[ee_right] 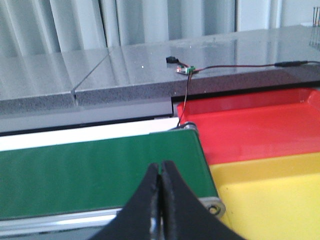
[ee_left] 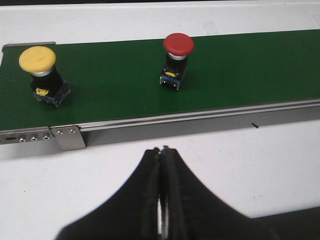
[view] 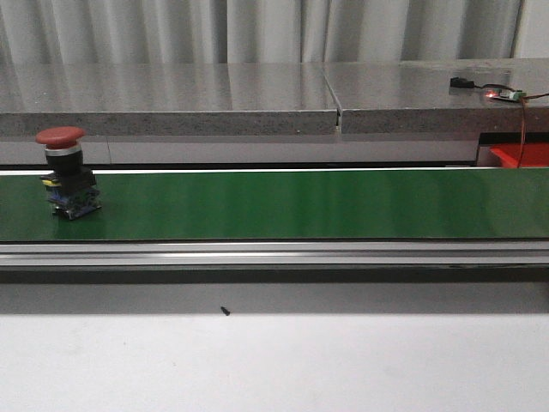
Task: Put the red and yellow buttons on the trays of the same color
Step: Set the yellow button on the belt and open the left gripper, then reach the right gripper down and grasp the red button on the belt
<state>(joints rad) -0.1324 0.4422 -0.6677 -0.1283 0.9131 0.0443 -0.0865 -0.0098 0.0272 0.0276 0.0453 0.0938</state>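
Observation:
A red button (view: 62,137) on a black base stands upright at the left end of the green belt (view: 300,204); the left wrist view shows the red button (ee_left: 178,45) too. A yellow button (ee_left: 37,59) stands upright near the belt's end, apart from the red one, and is out of the front view. My left gripper (ee_left: 161,150) hangs shut and empty over the white table in front of the belt. My right gripper (ee_right: 160,165) is shut and empty above the belt's other end, beside the red tray (ee_right: 260,125) and the yellow tray (ee_right: 280,200).
A grey stone counter (view: 257,94) runs behind the belt, with a small lit circuit board (view: 502,94) and its wire on it. An aluminium rail (view: 274,253) edges the belt's front. A tiny black speck (view: 225,311) lies on the white table (view: 274,360).

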